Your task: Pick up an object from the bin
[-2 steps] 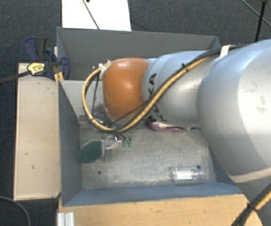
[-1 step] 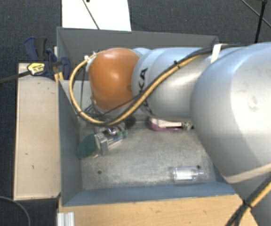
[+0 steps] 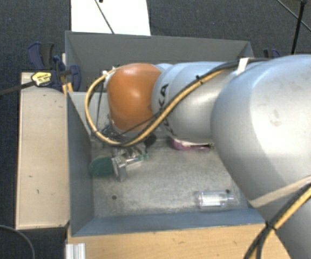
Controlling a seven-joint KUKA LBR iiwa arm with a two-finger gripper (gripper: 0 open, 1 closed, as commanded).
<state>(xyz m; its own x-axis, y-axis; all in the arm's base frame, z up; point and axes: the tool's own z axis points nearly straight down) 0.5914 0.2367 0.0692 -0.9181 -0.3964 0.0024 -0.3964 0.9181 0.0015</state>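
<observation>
end effector (image 3: 126, 163) low, bin (image 3: 161, 218) 9 o'clock | wide/narrow: can't tell | dark green rounded obj (image 3: 99, 168) just beside, its 9 o'clock | prob. light, maybe slippery; grip across middle

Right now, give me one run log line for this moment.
arm: down in bin | jaws: low at left side, beside dark green lump | elsewhere: clear tube near front, pink thing partly under arm

Gripper (image 3: 124, 163) at the bin (image 3: 80, 193) floor's left, a lump (image 3: 99, 168) just left of it — a tube (image 3: 216, 199) by the front wall
</observation>
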